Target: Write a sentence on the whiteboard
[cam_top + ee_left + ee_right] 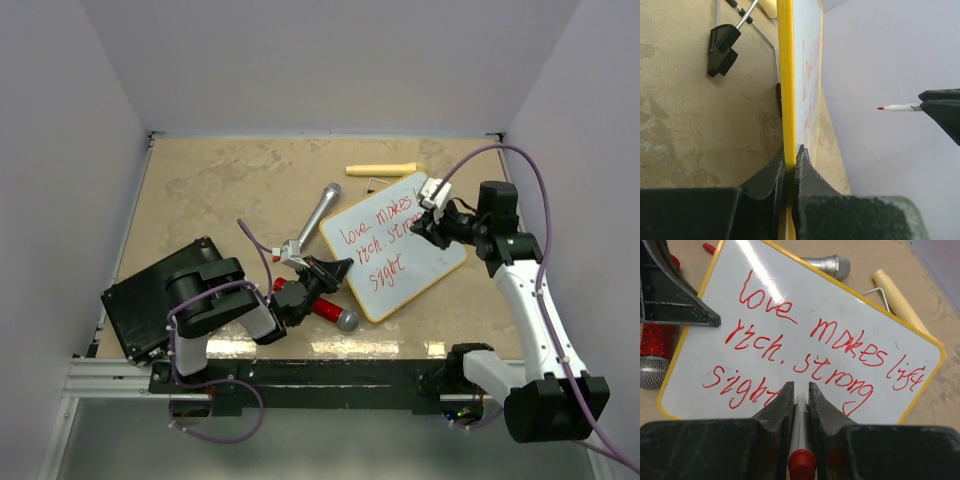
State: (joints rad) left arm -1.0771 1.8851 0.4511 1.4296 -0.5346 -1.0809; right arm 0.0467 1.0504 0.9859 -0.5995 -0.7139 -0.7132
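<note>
I'm seeing the left gripper clamping the whiteboard on its left edge, with the red microphone and silver microphone crowding that side just beside it. The cream tube and a wire foot are fencing the board's far edge, and the black flat box is taking the near-left corner. The right gripper, pinching the marker, is hanging over the board's right part; I'm reading the far-left table as open passing room.

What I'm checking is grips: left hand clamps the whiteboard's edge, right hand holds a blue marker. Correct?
No: the marker in the right hand is red, shown by its red end in the right wrist view. The left hand does clamp the whiteboard edge.
</note>
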